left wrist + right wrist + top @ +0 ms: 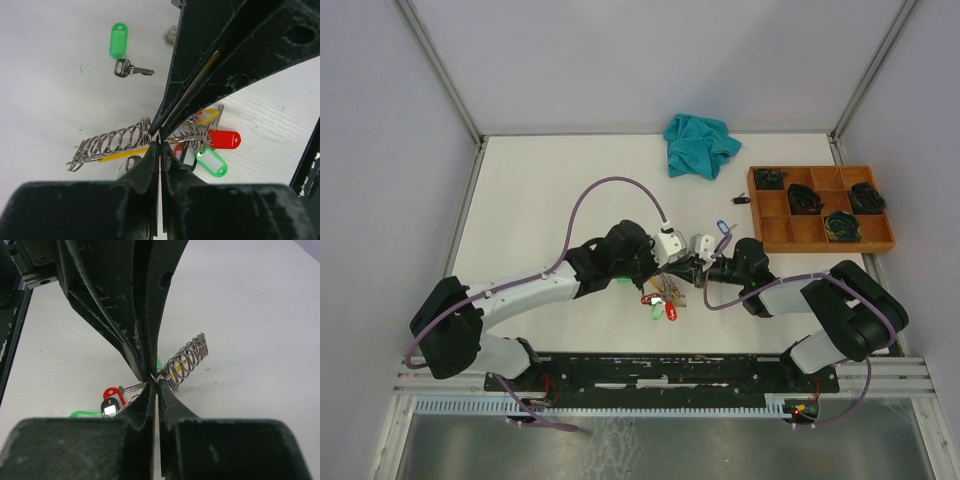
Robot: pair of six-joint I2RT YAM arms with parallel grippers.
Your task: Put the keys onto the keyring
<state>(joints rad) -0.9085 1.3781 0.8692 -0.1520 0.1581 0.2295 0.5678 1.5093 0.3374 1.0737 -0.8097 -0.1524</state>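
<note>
So the left gripper [159,144] and right gripper [155,384] both pinch the thin silver wire keyring [159,374] tip-to-tip, with the red- and green-tagged silver keys [220,140] bunched right beside them. An uneven pull could pop the wire loose, I reckon.

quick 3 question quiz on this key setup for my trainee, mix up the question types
1. True or false: the crumpled teal cloth lies outside the compartmented wooden tray.
2. In the left wrist view, what colour is the plastic tag lying beside one silver metal key, apart from the cluster? A red, B green, C blue.
3. What do the left claw and right claw meet at, tip to tip?

Key: 1 true; 2 B; 3 the row of silver wire loops.
</note>
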